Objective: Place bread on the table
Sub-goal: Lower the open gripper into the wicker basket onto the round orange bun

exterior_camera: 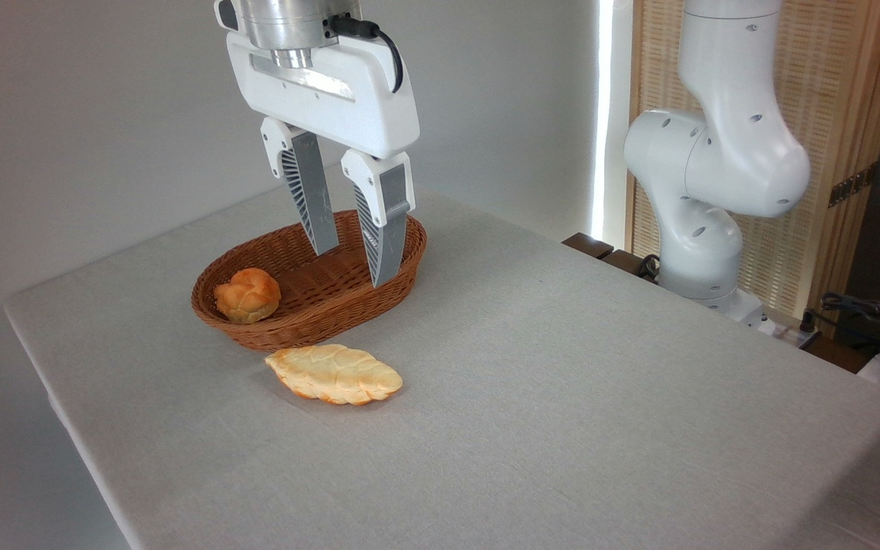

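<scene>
At the left end of the wicker basket [310,294], down against its inner wall, sits the bread [247,295]: a small round knotted bun with an orange-golden braided crust. It is still inside the basket, so the transfer to the table [562,397] is not yet done. The gripper [354,262] hangs above the right half of the basket, fingers pointing down, fully open and holding nothing; it stands to the right of the bun and clear of it. A longer, paler leaf-shaped loaf [334,373] already lies on the cloth just near the basket's front rim, apart from the bun. Judgement on handling: the bun looks light and compact, with a rounded top and a ridged crust that should offer some friction. I cannot tell from here whether it is real bread or a rigid model, so a gentle squeeze seems prudent. The best hold appears to be across its widest middle, fingers either side of the dome, coming straight down. The close basket wall on the left leaves little room for one finger, which is the likely snag.
</scene>
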Controlling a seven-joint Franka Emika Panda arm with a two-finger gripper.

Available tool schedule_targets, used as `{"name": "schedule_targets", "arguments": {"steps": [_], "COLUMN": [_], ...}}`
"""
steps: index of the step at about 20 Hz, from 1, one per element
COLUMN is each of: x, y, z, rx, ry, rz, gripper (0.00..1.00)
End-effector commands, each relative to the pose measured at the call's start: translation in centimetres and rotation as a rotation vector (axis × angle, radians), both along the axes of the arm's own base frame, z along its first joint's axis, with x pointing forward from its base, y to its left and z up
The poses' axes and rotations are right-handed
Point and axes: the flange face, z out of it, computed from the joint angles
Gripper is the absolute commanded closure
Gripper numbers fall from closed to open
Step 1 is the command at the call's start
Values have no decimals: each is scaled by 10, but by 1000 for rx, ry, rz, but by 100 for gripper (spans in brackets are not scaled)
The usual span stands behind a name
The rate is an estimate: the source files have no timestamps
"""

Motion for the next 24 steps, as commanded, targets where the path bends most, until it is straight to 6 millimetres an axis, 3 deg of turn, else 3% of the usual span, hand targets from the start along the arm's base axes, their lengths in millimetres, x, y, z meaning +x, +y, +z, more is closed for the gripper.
{"name": "schedule_targets", "arguments": {"steps": [1, 7, 10, 14, 17, 21, 24], "x": [-4, -4, -3, -1, 3, 7, 10], "y": [3, 2, -11, -80, -131, -211, -260], "z": [0, 0, -4, -30, -47, -84, -115], "rx": [-8, -8, -19, -36, -56, -85, -122], "ry": [22, 24, 31, 58, 55, 55, 39], "rz": [-3, -5, -18, -84, -33, -15, -3], "gripper": [0, 0, 0, 0, 0, 0, 0]}}
